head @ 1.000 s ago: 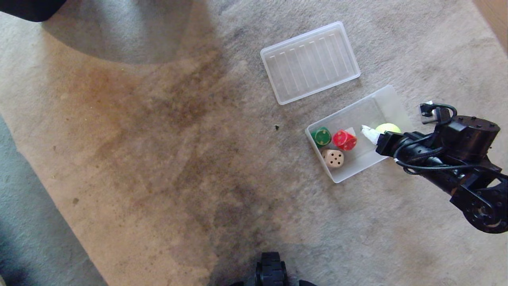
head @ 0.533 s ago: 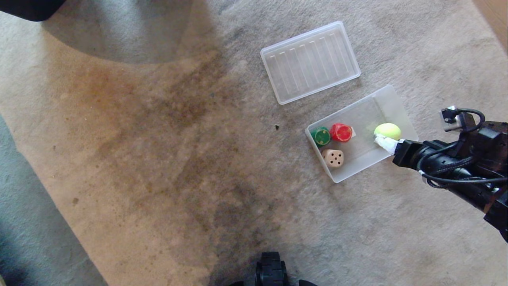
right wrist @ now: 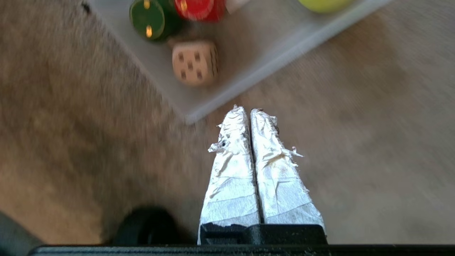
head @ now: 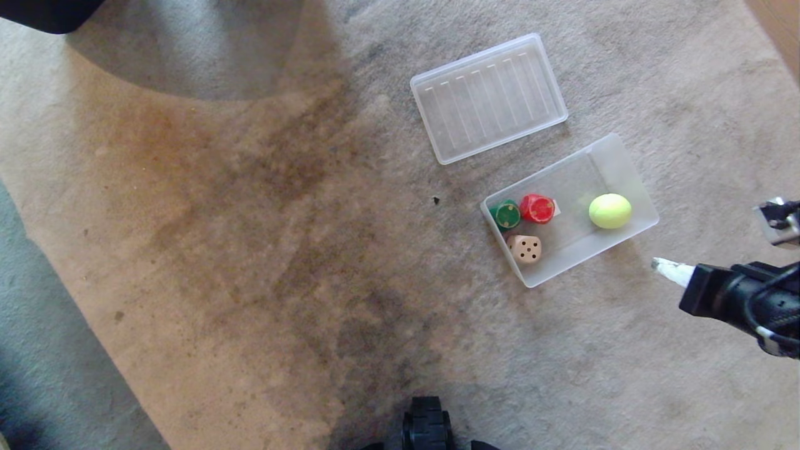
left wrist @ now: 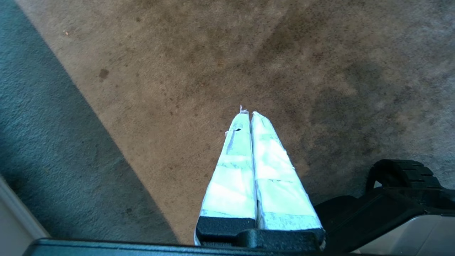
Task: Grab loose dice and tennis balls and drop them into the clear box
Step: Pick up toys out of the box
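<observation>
1. The right pincer (head: 664,267) has pulled back from over the clear box (head: 625,164) and now hangs over the carpet (head: 250,250), just near and right of the box. Its two taped tips are pressed tight together and hold nothing.
2. The red die (head: 537,208) has rolled a little and now sits right beside the green die (head: 505,214).
3. The beige die (head: 524,249) and one tennis ball (head: 610,210) lie in the box too. So the drop looks done.
4. I see no yellow die and no second ball, so maybe more things wait out of view.
5. The left pincer (left wrist: 249,114) is closed and empty, over the carpet.
6. The flat lid (head: 489,98) lies on the carpet, just far and left of the box.
7. A black wheel (head: 427,425) shows at the near edge. Nothing blocks the box.
</observation>
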Available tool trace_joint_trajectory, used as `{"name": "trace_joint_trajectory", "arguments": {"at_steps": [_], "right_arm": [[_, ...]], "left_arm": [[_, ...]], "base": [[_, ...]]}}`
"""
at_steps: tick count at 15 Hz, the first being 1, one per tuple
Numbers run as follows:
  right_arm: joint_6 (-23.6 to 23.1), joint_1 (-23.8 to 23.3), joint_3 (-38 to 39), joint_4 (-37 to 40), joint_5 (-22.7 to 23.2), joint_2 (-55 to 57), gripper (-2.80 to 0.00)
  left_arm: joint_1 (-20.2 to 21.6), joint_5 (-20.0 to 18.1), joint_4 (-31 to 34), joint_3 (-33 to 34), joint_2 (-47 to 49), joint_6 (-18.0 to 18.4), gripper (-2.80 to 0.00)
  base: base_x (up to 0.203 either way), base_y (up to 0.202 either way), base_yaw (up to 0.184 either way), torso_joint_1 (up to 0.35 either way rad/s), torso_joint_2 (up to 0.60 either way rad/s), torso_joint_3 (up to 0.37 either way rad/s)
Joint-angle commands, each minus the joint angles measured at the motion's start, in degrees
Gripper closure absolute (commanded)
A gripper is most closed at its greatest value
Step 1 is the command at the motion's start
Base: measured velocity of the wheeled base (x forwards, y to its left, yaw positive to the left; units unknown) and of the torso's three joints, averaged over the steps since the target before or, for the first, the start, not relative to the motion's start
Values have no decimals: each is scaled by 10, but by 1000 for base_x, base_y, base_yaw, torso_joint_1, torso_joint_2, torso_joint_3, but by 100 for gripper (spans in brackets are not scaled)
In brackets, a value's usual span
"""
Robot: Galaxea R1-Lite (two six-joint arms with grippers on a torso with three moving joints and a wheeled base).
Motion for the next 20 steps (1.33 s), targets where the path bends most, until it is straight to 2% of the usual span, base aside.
{"name": "trace_joint_trajectory", "arguments": {"at_steps": [1, 4, 6, 7, 10, 20], "right_arm": [[-15, -9, 34, 146, -6, -223, 0], [-71, -36, 88, 331, -21, -478, 0], [-111, -55, 127, 443, -29, -570, 0], [-124, -59, 147, 466, -31, -619, 0], [-154, -67, 187, 499, -34, -677, 0], [-154, -67, 187, 499, -34, -677, 0]], "left_arm": [[0, 0, 0, 1, 0, 0, 0], [0, 0, 0, 0, 0, 0, 0], [0, 0, 0, 1, 0, 0, 0], [0, 0, 0, 1, 0, 0, 0], [0, 0, 0, 1, 0, 0, 0], [0, 0, 0, 1, 0, 0, 0]], "base": [[0, 0, 0, 0, 0, 0], [0, 0, 0, 0, 0, 0], [0, 0, 0, 0, 0, 0], [0, 0, 0, 0, 0, 0], [0, 0, 0, 0, 0, 0], [0, 0, 0, 0, 0, 0]]}}
